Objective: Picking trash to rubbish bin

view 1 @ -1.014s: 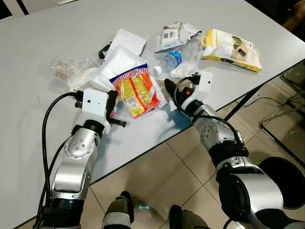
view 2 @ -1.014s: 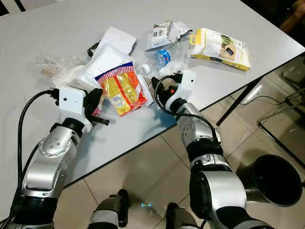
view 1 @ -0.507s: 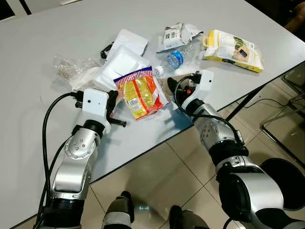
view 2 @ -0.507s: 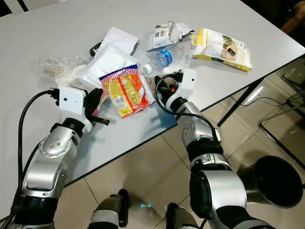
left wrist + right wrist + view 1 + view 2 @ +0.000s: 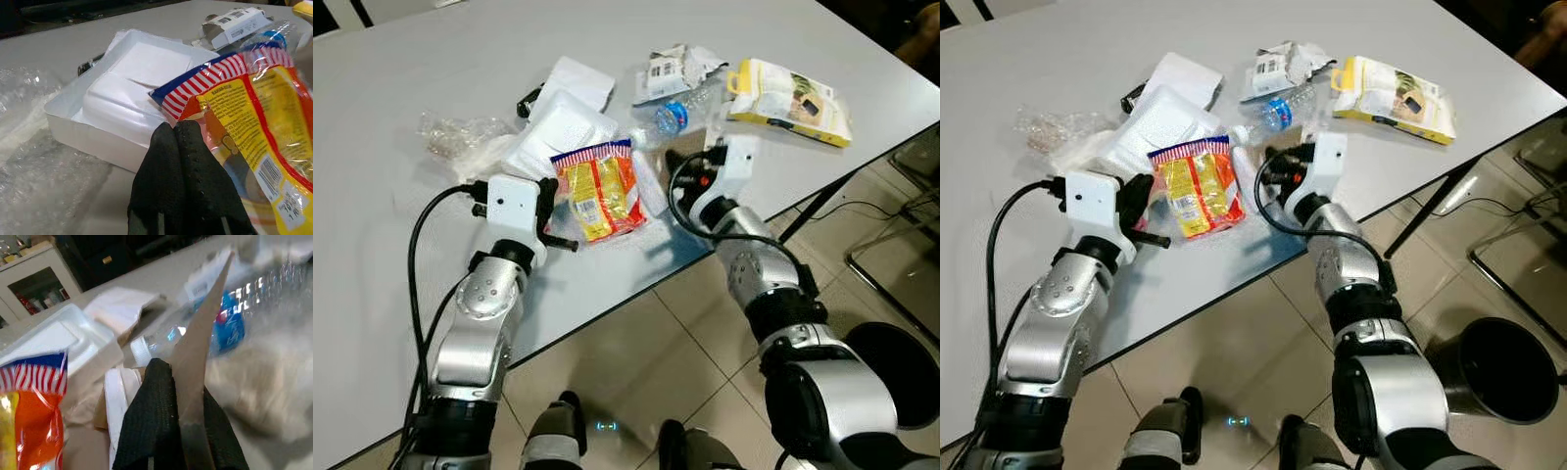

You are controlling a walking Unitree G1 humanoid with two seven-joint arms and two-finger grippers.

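snack bag (image 5: 597, 188), striped top, barcode label

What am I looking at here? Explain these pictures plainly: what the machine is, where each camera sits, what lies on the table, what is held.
This is a walking robot with two silver arms, each ending in a two-fingered black tool. Two pictures come from cameras in its head, looking down past its arms. The other two come from a camera on each wrist, looking along that tool's fingers.

On the grey table lies rubbish: a snack bag, a white foam tray, a water bottle, a yellow pack, a crumpled box and clear wrap. A black bin stands on the floor to the robot's right.

The left tool pinches the snack bag's edge. The right tool grips a tan card scrap.
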